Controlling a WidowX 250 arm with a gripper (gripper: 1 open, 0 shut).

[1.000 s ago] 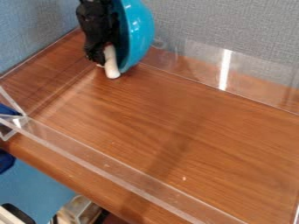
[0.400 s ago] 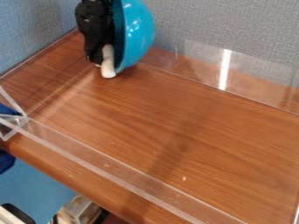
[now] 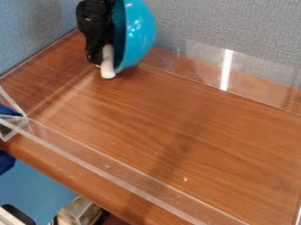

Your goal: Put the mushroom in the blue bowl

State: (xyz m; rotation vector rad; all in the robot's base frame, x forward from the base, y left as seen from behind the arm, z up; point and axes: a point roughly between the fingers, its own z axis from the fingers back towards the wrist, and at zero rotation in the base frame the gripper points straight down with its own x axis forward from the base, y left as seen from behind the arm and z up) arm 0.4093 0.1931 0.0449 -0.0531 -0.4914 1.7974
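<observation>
Where the gripper (image 3: 97, 28) hangs: low over the table's (image 3: 177, 132) far left corner in the view, dark fingers pointing down.

Edges beside it: the blue-grey wall (image 3: 35, 31) is near on its left; the grey wall (image 3: 230, 31) rises behind and to its right.

Clear rims: one clear panel (image 3: 253, 85) runs along the far edge, to the gripper's right; another, the near panel (image 3: 118, 167), crosses the table's near left side, well apart from the gripper.

Open room: bare wood spreads from below the gripper toward the viewer and off to the right. Room is tightest on the left and behind.

Mushroom: its white stem (image 3: 107, 63) shows just under the gripper's fingertips, upright or nearly so; the cap is hidden.

Bowl (image 3: 140, 33): just beside the gripper on its right, tipped steeply on its side, partly hidden by the fingers.

Gripper state: the dark fingers blend together, so how far open they are, and whether they grip mushroom or bowl, cannot be told.
</observation>
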